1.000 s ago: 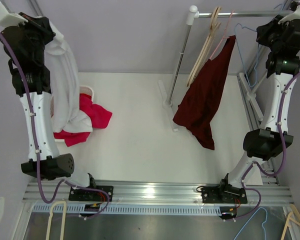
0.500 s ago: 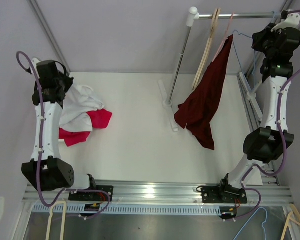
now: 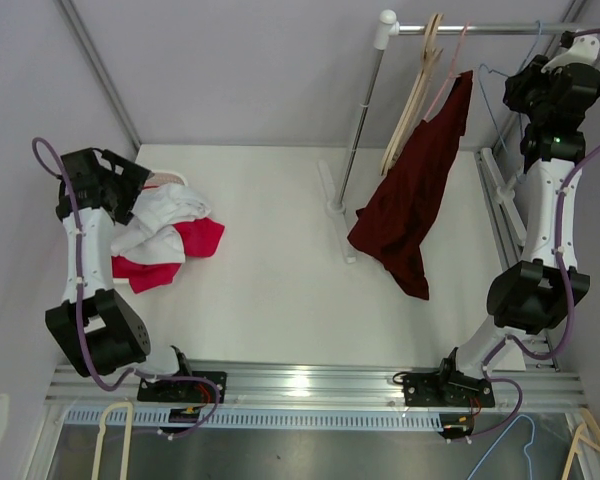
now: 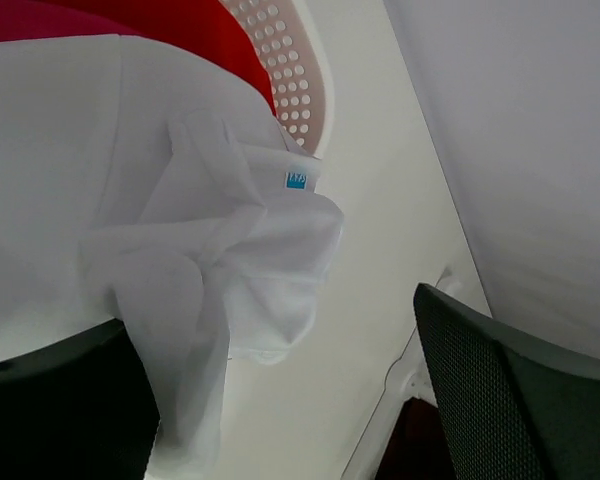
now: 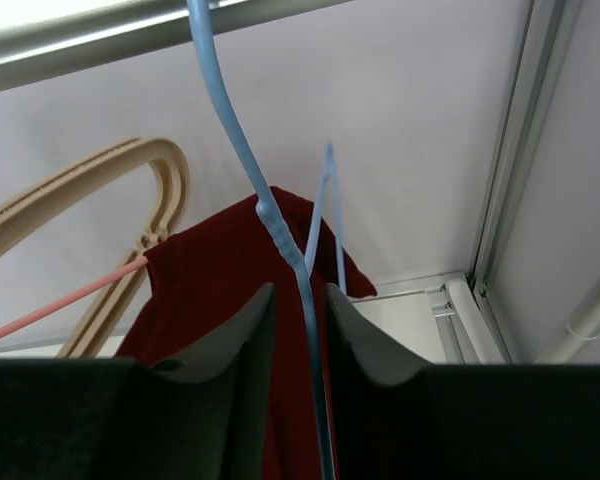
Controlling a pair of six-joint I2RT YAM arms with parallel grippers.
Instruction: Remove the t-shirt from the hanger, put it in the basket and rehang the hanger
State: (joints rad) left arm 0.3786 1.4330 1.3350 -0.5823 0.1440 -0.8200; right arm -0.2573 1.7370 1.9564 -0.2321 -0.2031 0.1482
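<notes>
**Shirt lopsided under the rail, hanger wire loose in the right pincer**

The dark red t-shirt (image 3: 410,200) is not yet off. It hangs below the rail (image 3: 480,29) on the pink hanger (image 5: 280,235), with its high corner just under the rail and the rest trailing down and away towards the rail's upright post. I cannot tell whether its low end touches the desk (image 3: 280,260).

The right pincer (image 5: 298,290) is raised close beneath the rail. Its 2 fingers stand a little apart with the blue wire running between them, and no squeeze on the wire shows.

The left pincer (image 4: 275,315) is well away from the rail, at the far side of the desk. It is spread wide and empty, just over the white and red pile of clothes (image 3: 165,235) by the basket (image 4: 300,90).

Likely trouble from here:
- With the pink hanger unclamped, any pull on the cloth could swing the hanger or slide it along the rail
- The hook could lift off, dropping hanger and shirt together
- Since the shirt hangs unevenly, its weight may drag it off unguided into a heap
- The wooden hangers (image 3: 415,80) sit just beside it on the rail, and a swing could catch the cloth on them
- Nothing steadies the shirt from below while the left arm is so far from the rail
</notes>
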